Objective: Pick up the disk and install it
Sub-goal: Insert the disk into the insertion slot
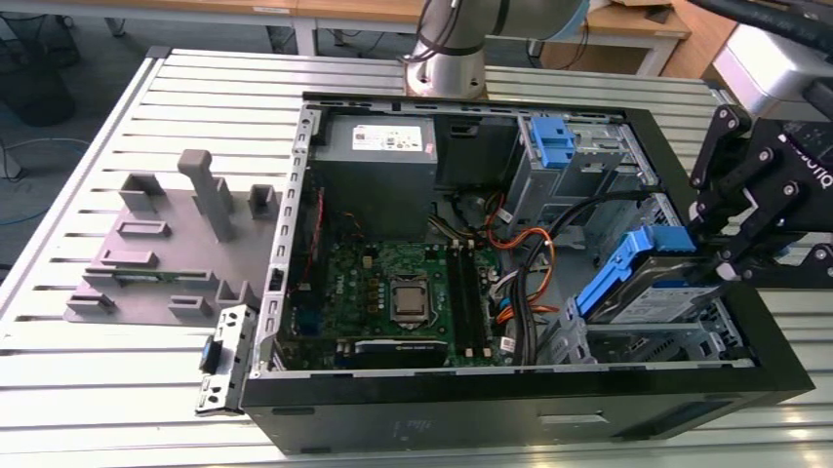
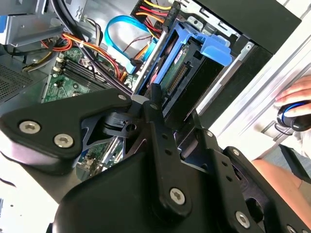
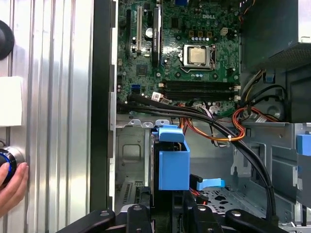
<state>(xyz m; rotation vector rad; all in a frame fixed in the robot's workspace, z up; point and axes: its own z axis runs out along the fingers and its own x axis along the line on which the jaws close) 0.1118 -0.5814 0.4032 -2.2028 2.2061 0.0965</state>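
Note:
The disk [image 1: 649,292], silver with a blue-and-white label and blue side rails, lies tilted at the drive bay in the computer case's corner on the exterior view's right. Its upper blue end is raised toward my gripper [image 1: 712,249]. My gripper comes in from the exterior view's right over the case wall and is next to that raised end. In the first wrist view the blue rail of the disk [image 3: 172,165] stands just ahead of my gripper [image 3: 167,211]. In the second wrist view the disk [image 2: 187,65] lies beyond a black finger [image 2: 154,109], with its connector edge showing.
The open black case [image 1: 521,405] holds a green motherboard [image 1: 390,283], a grey power-supply box [image 1: 377,146], black and orange cables [image 1: 553,239] and a blue latch [image 1: 553,141]. A grey fixture [image 1: 170,244] stands on the slatted table. A person's hand [image 2: 296,94] rests outside the case.

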